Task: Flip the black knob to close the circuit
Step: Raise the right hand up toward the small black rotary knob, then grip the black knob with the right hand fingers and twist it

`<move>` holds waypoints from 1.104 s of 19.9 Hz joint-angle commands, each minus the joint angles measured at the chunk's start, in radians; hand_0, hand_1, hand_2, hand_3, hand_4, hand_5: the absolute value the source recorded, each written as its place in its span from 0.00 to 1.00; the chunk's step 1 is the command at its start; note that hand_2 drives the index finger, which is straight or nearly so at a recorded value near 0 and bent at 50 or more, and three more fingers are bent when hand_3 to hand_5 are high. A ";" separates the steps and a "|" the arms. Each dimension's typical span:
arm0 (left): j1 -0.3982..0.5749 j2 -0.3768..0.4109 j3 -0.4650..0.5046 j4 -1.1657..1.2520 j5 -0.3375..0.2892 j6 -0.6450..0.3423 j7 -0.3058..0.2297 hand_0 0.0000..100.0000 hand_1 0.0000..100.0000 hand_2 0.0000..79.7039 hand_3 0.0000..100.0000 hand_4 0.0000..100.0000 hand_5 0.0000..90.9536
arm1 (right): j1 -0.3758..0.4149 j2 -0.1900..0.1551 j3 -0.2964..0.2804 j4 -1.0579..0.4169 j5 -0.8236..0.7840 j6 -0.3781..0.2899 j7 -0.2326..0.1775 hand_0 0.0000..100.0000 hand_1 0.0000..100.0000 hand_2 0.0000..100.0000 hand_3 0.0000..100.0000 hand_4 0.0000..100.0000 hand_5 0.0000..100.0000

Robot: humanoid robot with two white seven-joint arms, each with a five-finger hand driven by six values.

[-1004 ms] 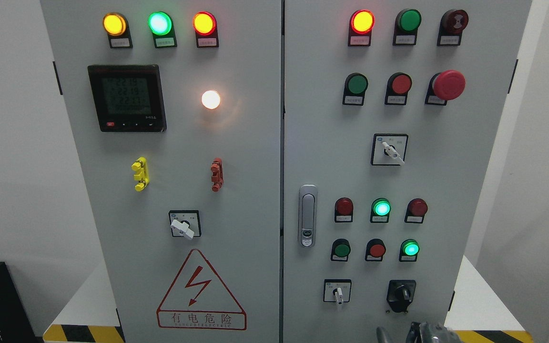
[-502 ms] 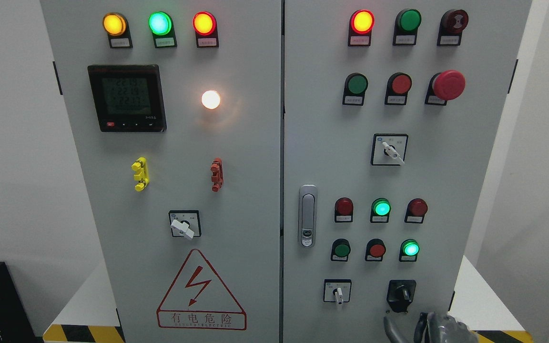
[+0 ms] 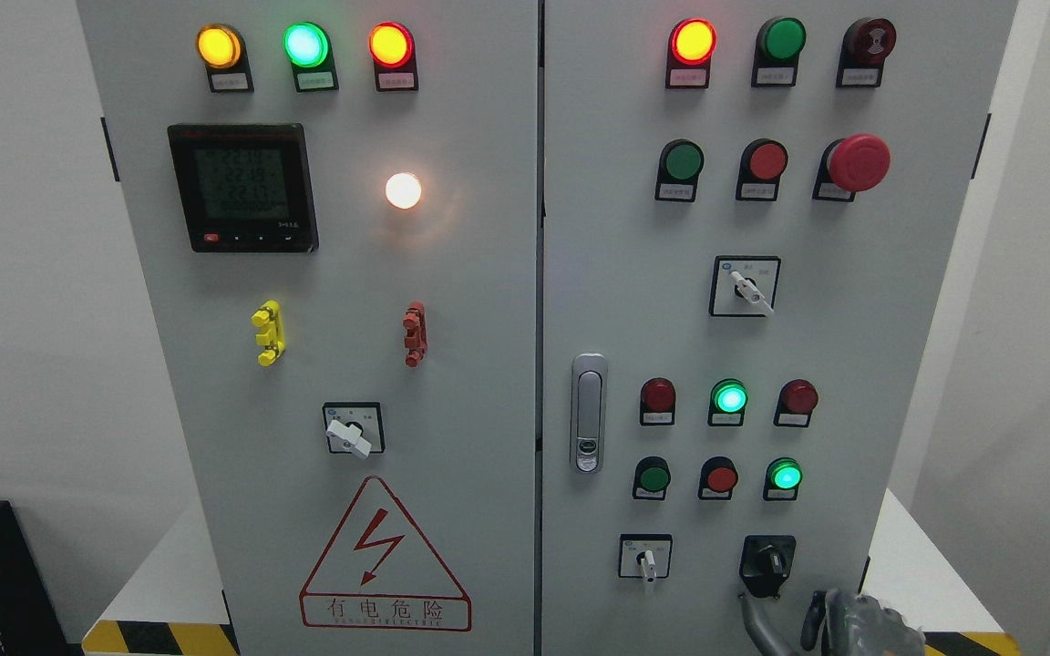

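While the black knob [image 3: 767,562] sits low on the right door of the grey cabinet [image 3: 452,273], the right hand [image 3: 821,624] reaches up from the bottom edge just below it, one finger [image 3: 756,618] extended almost to the knob's plate, holding nothing. White walls [image 3: 24,273] flank the cabinet.
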 commanded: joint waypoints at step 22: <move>0.000 0.000 -0.021 0.021 -0.021 -0.001 0.000 0.12 0.56 0.00 0.00 0.00 0.00 | -0.051 0.004 -0.061 0.045 0.057 0.000 0.006 0.00 0.05 0.81 0.99 0.80 0.80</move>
